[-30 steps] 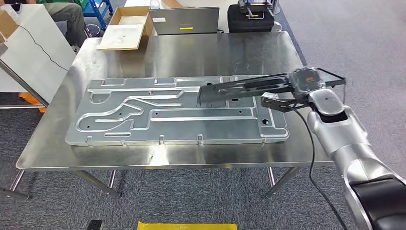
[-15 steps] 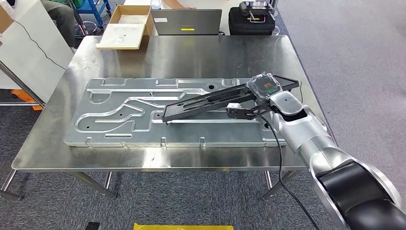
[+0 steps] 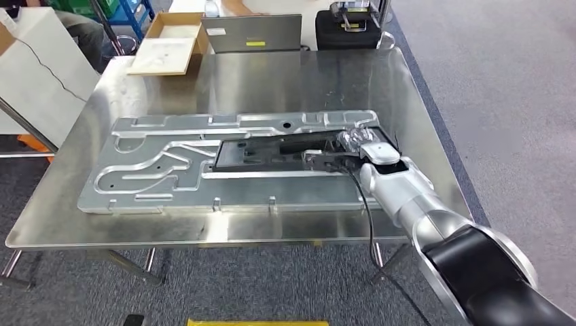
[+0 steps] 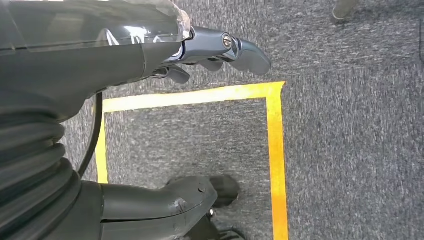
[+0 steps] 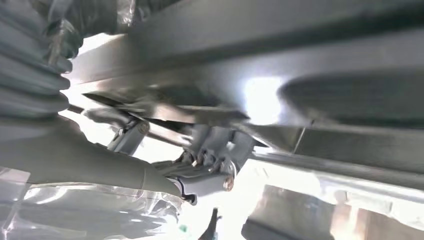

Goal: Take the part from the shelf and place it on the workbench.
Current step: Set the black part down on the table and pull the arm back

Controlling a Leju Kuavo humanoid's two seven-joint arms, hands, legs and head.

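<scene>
A long flat dark part lies low along the big aluminium plate on the steel workbench; whether it rests on the plate I cannot tell. My right hand is letting go of the part's right end, with the silver arm reaching in from the lower right. In the right wrist view its fingers curl around a blurred metal edge. My left hand hangs over the carpet, fingers stretched out and holding nothing.
At the workbench's far edge stand a laptop, a cardboard box and a black case. A white board leans at the left, with a person seated behind it. Yellow tape marks the floor.
My right hand has swung the dark part leftwards and lowered it from above the plate's right end down along the plate. The head view has shifted slightly.
</scene>
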